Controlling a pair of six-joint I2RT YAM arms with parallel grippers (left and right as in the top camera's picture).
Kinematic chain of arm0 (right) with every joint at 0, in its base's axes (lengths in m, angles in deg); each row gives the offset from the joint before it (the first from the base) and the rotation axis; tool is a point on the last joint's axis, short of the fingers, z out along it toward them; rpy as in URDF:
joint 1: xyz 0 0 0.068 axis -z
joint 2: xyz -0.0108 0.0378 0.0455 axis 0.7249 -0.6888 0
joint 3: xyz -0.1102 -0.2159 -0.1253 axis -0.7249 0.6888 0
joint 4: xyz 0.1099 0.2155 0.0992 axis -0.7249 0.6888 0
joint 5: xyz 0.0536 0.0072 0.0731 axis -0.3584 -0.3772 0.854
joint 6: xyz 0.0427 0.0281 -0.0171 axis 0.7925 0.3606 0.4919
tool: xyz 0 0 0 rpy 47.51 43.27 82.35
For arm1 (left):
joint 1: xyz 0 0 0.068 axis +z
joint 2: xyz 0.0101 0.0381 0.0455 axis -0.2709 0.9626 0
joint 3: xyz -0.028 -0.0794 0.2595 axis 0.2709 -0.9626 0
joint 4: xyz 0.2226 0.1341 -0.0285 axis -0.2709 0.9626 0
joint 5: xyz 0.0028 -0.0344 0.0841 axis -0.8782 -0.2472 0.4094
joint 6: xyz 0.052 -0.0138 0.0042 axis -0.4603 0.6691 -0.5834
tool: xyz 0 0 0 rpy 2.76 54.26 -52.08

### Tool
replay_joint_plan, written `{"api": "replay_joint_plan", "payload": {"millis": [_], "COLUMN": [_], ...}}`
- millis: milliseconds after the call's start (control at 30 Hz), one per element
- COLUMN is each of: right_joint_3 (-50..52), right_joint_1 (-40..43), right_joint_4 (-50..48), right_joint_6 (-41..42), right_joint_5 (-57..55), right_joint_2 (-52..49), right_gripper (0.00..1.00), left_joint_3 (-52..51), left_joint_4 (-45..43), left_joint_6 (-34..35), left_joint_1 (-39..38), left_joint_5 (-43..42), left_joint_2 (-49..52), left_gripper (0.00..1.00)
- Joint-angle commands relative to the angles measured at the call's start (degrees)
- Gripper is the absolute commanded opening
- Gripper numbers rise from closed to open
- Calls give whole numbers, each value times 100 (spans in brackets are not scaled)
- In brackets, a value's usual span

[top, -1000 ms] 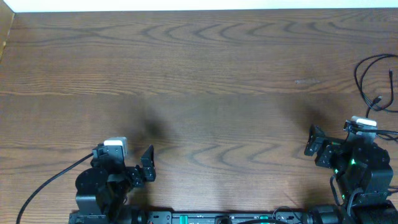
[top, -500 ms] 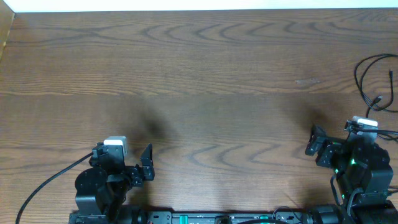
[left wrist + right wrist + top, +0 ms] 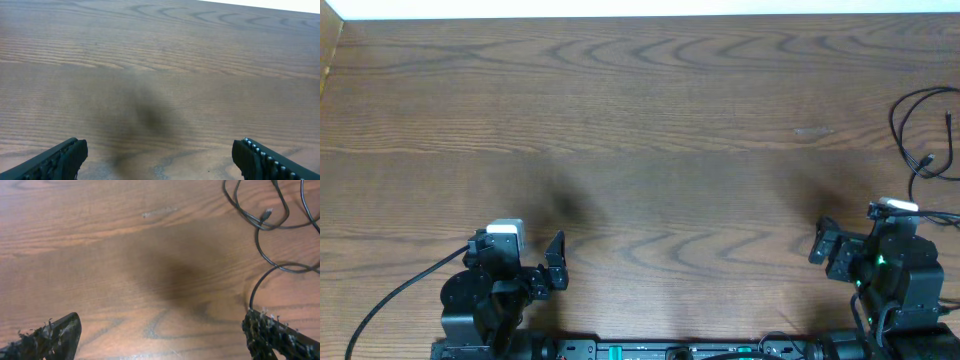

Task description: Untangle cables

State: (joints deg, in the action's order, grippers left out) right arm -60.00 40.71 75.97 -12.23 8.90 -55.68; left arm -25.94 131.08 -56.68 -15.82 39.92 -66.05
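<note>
Thin black cables (image 3: 918, 128) lie in loose loops at the table's far right edge. In the right wrist view the cables (image 3: 260, 225) curl across the upper right, a small plug end (image 3: 267, 214) resting among them. One strand curves down to just beside my right fingertip (image 3: 272, 337). My right gripper (image 3: 162, 340) (image 3: 868, 238) stands open over bare wood, left of and nearer than the cables. My left gripper (image 3: 160, 157) (image 3: 517, 255) is open at the near left with nothing between its fingers, far from the cables.
A thicker black cable (image 3: 390, 300) runs from the left arm's wrist toward the near left corner. The wooden table (image 3: 640, 130) ends in a pale strip at the back. A wooden edge (image 3: 328, 50) shows at the far left corner.
The right arm has drawn back a little toward the near edge and slightly left. The left arm and the cables have not moved.
</note>
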Motion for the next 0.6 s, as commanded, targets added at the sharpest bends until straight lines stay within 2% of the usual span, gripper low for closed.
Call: {"api": "replay_joint_plan", "payload": {"millis": [0,567], "right_joint_3": [35,35], "right_joint_1": [-33,-33], "right_joint_4": [87,240], "right_joint_6": [13,13], "right_joint_5": [-66,-68], "right_joint_2": [24,24], "right_gripper": [99,99], "left_joint_3": [-2,-2], "left_joint_4": [-4,-4], "left_joint_6": [-59,-59], "left_joint_1": [13,15], "left_joint_5": [52,52], "left_joint_2": [-44,-44], "left_gripper": [98,98]}}
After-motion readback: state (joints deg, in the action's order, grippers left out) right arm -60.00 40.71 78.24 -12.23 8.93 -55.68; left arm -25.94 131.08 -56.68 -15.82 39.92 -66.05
